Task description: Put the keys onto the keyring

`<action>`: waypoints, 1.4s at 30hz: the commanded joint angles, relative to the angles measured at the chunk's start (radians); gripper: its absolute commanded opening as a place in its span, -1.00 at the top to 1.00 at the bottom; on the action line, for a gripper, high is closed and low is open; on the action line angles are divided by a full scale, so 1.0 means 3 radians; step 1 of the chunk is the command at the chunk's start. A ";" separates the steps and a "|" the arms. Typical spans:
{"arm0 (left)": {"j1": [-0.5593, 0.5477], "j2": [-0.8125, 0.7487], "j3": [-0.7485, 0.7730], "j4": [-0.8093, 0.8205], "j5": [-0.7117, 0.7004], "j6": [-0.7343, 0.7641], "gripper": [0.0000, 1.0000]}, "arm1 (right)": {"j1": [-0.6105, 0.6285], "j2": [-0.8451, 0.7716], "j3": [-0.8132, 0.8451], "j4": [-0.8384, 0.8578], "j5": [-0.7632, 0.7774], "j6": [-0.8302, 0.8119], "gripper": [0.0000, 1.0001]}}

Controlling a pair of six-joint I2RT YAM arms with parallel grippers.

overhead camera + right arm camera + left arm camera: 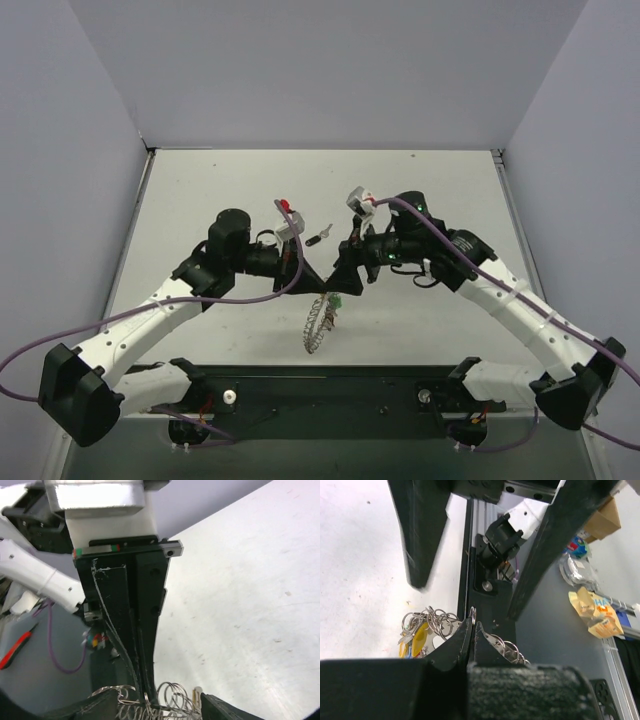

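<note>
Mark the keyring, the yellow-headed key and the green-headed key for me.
keyring [316,325], top external view, on the coiled rim.
yellow-headed key [420,637], left wrist view, on its plastic head.
green-headed key [337,303], top external view, on its green head.

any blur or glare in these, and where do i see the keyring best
top external: even light, sharp, keyring tiny; left wrist: right gripper's fingers smeared, keys clearest here; right wrist: table bright, no glare, ring coils cut off at the bottom edge

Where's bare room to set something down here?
Bare: white table's far strip beyond the arms. Crowded: centre, where left claw and right claw meet at the large silver coiled keyring, with a small black-headed key just behind.
</note>
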 commanded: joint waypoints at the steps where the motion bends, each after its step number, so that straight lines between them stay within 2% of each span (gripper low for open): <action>1: -0.0023 -0.0270 -0.0248 0.0956 -0.0213 -0.0402 1.00 | -0.0061 -0.0695 -0.0479 0.0936 0.0718 0.0467 -0.46; 3: -0.0023 -0.0332 -0.0356 0.1278 -0.0269 -0.0535 1.00 | -0.0096 -0.0824 -0.0619 0.1197 0.0780 0.0610 -0.60; 5: -0.0028 -0.0429 -0.0509 0.1458 -0.0397 -0.0592 1.00 | -0.0112 -0.0907 -0.0701 0.1259 0.0776 0.0657 -0.63; 10: -0.0028 -0.0638 -0.0893 0.2403 -0.0668 -0.0842 1.00 | -0.0117 -0.0912 -0.0798 0.1515 0.0597 0.0836 -0.63; 13: -0.0028 -0.0720 -0.1037 0.2695 -0.0796 -0.0909 1.00 | -0.0112 -0.0887 -0.0829 0.1704 0.0413 0.0908 -0.57; 17: -0.0028 -0.0772 -0.1165 0.3007 -0.0888 -0.1016 1.00 | -0.0112 -0.0815 -0.0839 0.1959 0.0127 0.1050 -0.36; 23: -0.0028 -0.0731 -0.1466 0.3896 -0.1031 -0.1313 1.00 | -0.0107 -0.0815 -0.0870 0.2261 -0.0140 0.1214 -0.34; 28: -0.0023 -0.0654 -0.1528 0.4219 -0.1098 -0.1481 1.00 | -0.0061 -0.0784 -0.0875 0.2338 -0.0232 0.1296 -0.30; 37: -0.0023 -0.0537 -0.1528 0.4659 -0.1077 -0.1686 1.00 | 0.0016 -0.0718 -0.0895 0.2318 -0.0242 0.1281 -0.10; 42: -0.0023 -0.0521 -0.1533 0.4705 -0.1098 -0.1707 1.00 | 0.0036 -0.0708 -0.0906 0.2354 -0.0283 0.1307 0.17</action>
